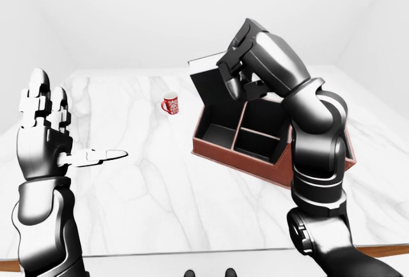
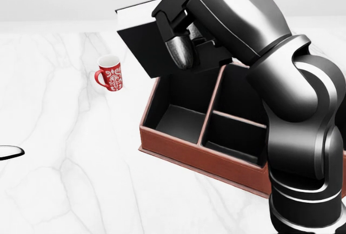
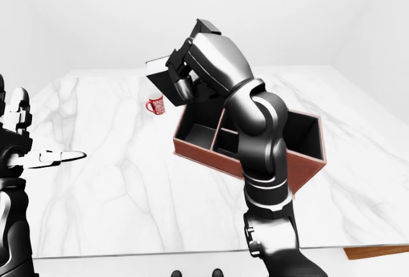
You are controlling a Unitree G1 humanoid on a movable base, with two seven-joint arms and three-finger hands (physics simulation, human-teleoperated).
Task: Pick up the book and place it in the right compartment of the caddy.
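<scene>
My right hand (image 2: 186, 34) is shut on a black book (image 2: 141, 45) with white page edges and holds it tilted in the air above the left part of the caddy (image 2: 178, 150). The caddy is a red-brown box with black compartments: two small ones in its middle and a large one on each side (image 3: 300, 133). My left hand (image 1: 48, 126) is open and empty, raised at the left of the left-eye view, far from the caddy.
A red mug with a white pattern (image 2: 110, 72) stands on the white marble table (image 1: 147, 187) to the left of the caddy. The table's near edge (image 1: 192, 251) runs along the bottom of the eye views.
</scene>
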